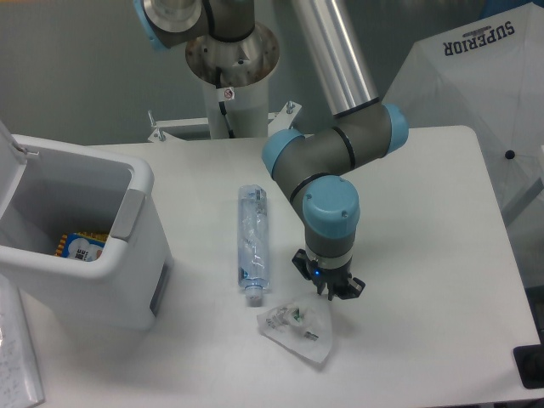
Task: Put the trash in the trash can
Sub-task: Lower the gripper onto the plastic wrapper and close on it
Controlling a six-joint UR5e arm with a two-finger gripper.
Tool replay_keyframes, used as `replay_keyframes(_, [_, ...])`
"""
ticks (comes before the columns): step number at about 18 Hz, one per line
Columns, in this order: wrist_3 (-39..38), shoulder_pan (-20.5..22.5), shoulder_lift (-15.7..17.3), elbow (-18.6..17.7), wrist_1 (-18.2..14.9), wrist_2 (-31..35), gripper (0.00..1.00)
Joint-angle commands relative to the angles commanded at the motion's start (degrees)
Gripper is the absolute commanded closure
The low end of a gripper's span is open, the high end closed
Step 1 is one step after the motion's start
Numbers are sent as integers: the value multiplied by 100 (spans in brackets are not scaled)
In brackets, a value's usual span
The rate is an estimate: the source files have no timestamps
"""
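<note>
A robotics lab, by every sign in the frame. A grey-and-blue industrial arm [327,183] rises from a white pedestal [231,81] bolted to a bracket at the top centre, reaching over a plain white table [425,255] that fills most of the picture. Behind it stands a bare grey wall [76,68], with no household furnishings around. In the upper right corner a white photographer's umbrella [484,93] printed "SUPERIOR" points to staged lighting for recording. At the left edge an open white bin [102,255] sits on the table, set out like test equipment.
</note>
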Motion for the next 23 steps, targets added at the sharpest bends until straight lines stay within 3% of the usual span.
replay_keyframes(10, [0,26,0,228,-35,-342,100])
replay_keyframes(14, [-9,79,18,413,-237,-527,100])
replay_keyframes(23, [-70,114,957,431,-395,-1695,100])
